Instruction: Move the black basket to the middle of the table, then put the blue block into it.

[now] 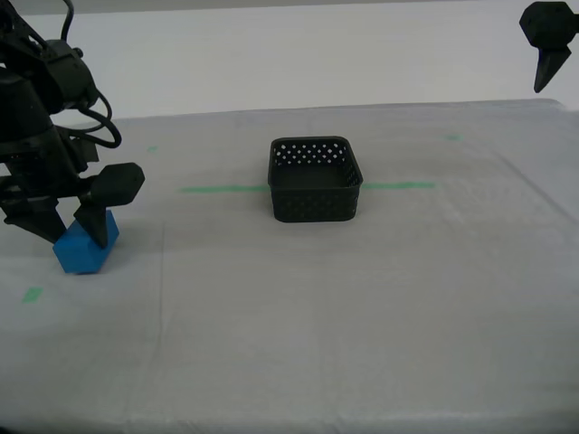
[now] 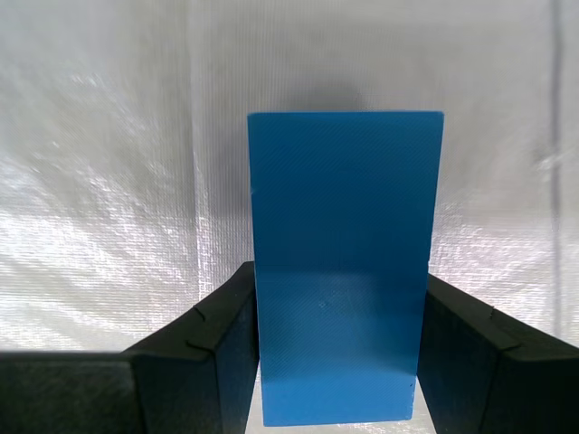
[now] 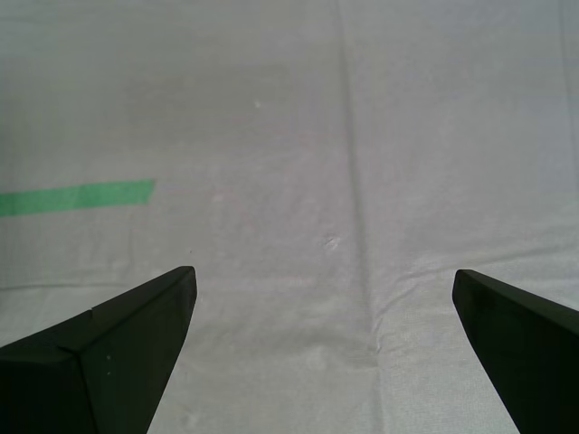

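A black basket (image 1: 316,179) sits near the middle of the desk (image 1: 362,316), straddling a long green tape line (image 1: 222,189), while my second gripper (image 1: 65,231) closes around a blue block (image 1: 86,246) at about nine o'clock from the basket in the exterior view. The second wrist view shows the fingers (image 2: 217,334) pressed against both long sides of the block (image 2: 342,262), pinching it (no gap is visible on either side). In the exterior view the block looks tipped onto an edge; whether it is already clear of the cloth cannot be told.

My first gripper (image 1: 548,54) hangs high at roughly two o'clock from the basket, well apart from everything, its fingers (image 3: 118,353) spread wide over bare cloth and a short stretch of green tape (image 3: 77,196), holding nothing.

Judging by where the basket stands, the first half of the job appears done, and the step in hand is the pickup of the block. The next move calls for a clean lift straight up, then a carry toward three o'clock across the open desk until the block hangs over the basket's mouth, high enough to clear the perforated near wall. Because the block is held by its upper end and seems tilted, the grip must hold firm through the carry (a slip would drop it short). The release should come only once the block is inside the rim.
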Robot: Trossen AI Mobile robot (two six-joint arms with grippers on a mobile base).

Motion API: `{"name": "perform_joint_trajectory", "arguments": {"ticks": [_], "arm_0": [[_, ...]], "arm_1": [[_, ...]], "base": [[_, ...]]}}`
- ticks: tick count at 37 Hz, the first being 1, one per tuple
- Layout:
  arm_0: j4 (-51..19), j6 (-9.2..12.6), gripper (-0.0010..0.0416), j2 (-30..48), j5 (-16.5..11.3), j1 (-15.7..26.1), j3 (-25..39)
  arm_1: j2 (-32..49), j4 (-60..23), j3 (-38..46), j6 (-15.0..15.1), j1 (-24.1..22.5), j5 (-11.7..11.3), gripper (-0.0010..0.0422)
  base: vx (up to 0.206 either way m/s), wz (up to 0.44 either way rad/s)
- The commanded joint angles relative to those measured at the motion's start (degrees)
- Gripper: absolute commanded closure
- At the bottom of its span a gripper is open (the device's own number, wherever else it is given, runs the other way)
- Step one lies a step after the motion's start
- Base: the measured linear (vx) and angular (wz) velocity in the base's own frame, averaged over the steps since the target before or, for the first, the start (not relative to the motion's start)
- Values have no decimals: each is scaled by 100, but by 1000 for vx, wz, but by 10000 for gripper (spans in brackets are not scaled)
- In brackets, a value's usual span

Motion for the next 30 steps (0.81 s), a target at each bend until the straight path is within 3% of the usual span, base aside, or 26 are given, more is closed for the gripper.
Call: {"name": "perform_joint_trajectory", "arguments": {"ticks": [1, 11, 22, 30], "arm_0": [[0, -13, 7, -2, -2, 4, 0], [0, -13, 7, -2, -2, 4, 0], [0, -13, 7, -2, -2, 4, 0], [0, -13, 7, -2, -2, 4, 0]], "arm_1": [[-138, -125, 101, -63, -7, -17, 413], [-321, -656, 658, -225, -61, -66, 413], [-321, -975, 1547, -459, -450, -321, 413], [-321, -1386, 2264, -468, -717, -527, 413]], "base": [[0, 0], [0, 0], [0, 0], [0, 0]]}}
